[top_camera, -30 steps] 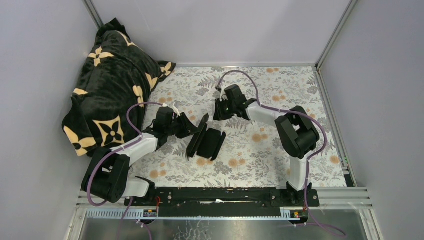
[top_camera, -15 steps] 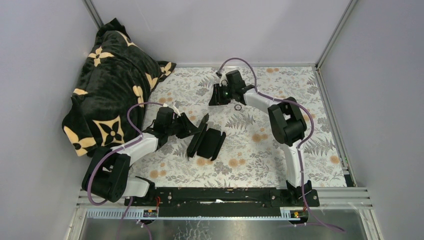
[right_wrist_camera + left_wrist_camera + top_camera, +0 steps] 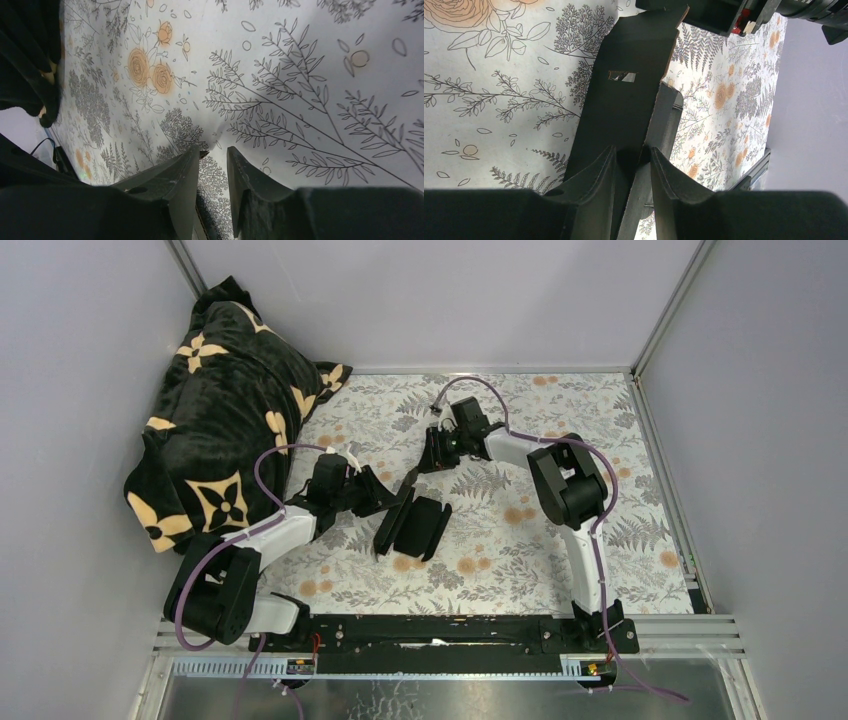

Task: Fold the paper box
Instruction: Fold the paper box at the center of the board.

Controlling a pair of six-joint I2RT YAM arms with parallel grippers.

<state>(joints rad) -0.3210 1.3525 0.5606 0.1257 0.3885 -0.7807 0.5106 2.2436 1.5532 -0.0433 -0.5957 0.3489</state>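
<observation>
floral cloth (image 3: 520,540); plush blanket (image 3: 220,420) left of paper box (image 3: 424,525)

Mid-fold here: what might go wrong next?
1. The left gripper pinches only one thin edge of the paper box; a push from the right gripper may twist it loose.
2. The right gripper sits right at the flap's far tip, so closing there may miss or crumple it.

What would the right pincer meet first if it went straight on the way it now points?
Probably the cloth: the wrist view shows only that ahead of the right pincer. The box flap lies close by, so depth is unsure.
</observation>
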